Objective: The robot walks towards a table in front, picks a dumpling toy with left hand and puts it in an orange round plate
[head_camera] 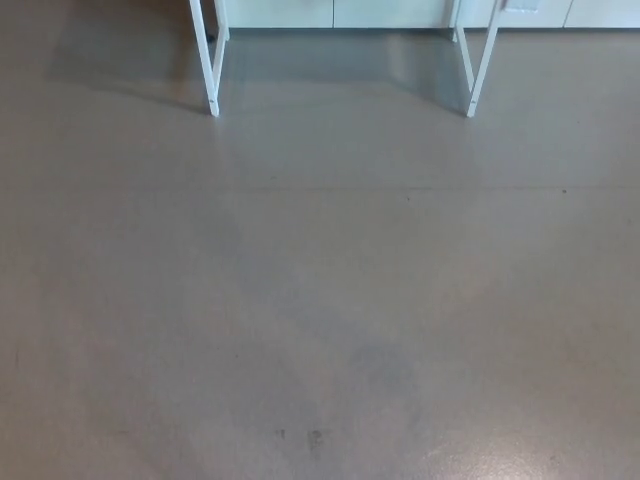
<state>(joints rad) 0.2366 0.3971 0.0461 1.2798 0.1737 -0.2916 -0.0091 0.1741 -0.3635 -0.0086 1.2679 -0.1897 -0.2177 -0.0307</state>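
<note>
Head view, looking down. A grey-brown floor (320, 300) fills nearly the whole frame, smooth and faintly glossy, running unbroken from the lower edge up to the table. A thin seam line crosses it from side to side at about the upper third. Darker smudges mark the lower centre, and a pale sheen lies at the bottom right corner.

Along the top edge stands a white table frame, of which only the lower parts show: the left legs (210, 60) and the right legs (480, 60), each a pair of slim white bars that reach the floor. The span between the two pairs is open floor, shaded by the table's soft shadow (340, 65). Behind the legs runs a pale baseboard or cabinet front (335, 12), cut off by the frame.

The table top lies beyond the upper edge, so the dumpling toy and the orange plate are out of sight. Neither robot hand enters the picture, so places cannot be given relative to a hand, and the fingers' state cannot be told.
</note>
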